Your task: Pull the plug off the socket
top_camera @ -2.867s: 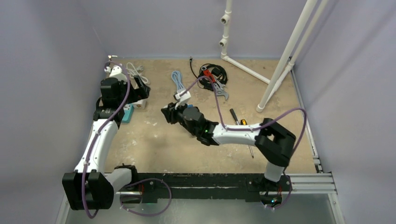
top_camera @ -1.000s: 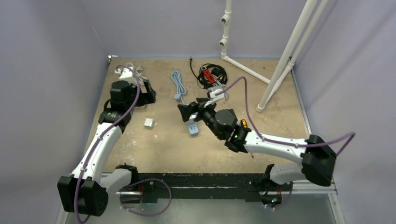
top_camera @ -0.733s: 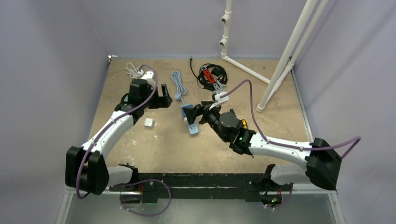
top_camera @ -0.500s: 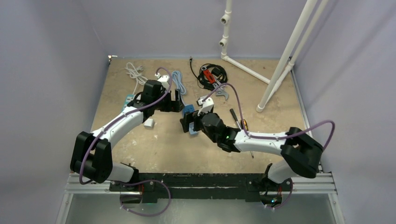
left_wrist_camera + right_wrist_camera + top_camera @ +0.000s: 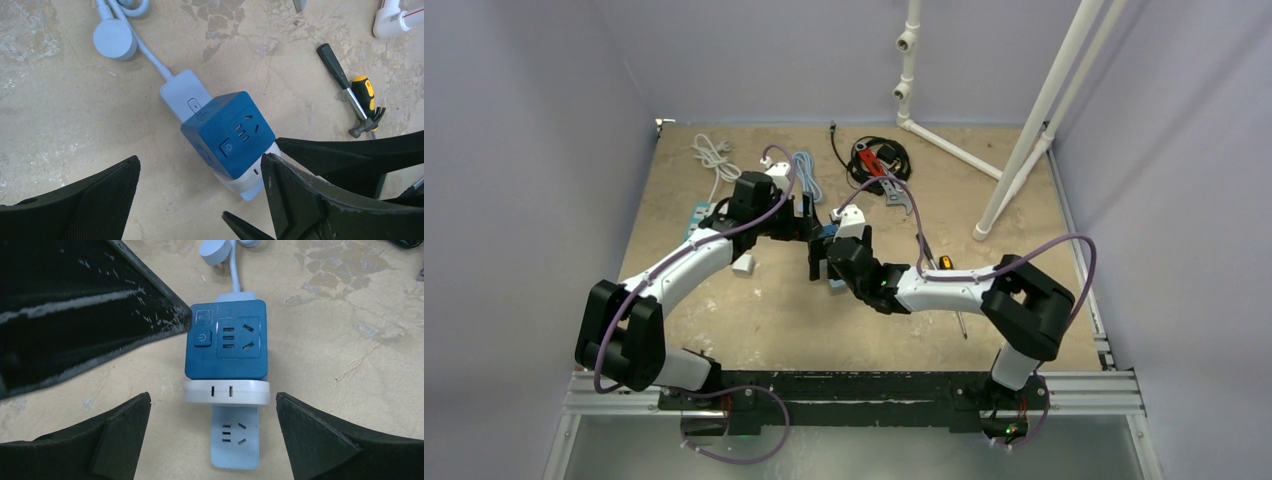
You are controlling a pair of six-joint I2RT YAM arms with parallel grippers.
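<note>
The blue cube plug (image 5: 225, 345) sits seated in the pale socket strip (image 5: 234, 442), which lies flat on the worktop (image 5: 350, 315) about midway between the two arms. A white collar at the cube's base hides the joint. Both grippers are released, fingers spread wide: the left gripper (image 5: 200, 165) reaches toward the cube from the left side, and the right gripper (image 5: 212, 397) straddles it from the near side. Neither is grasping anything yet. One left finger crosses just above the cube's corner in the right wrist view, but I cannot tell whether it touches. The cube looks like hard moulded plastic, so it is probably rigid and light, with smooth faces that could slip under a weak pinch. Its two opposite flat side walls, clear of the power button, seem the best place to hold it. The strip also looks light and will likely lift with the cube unless its exposed near end is pinned or gripped. The strip's cord (image 5: 150, 55) is soft and gives no anchor. The prongs and the middle of the strip are hidden beneath the cube. The cord runs out of frame, and from above the grippers cover most of the pair.
</note>
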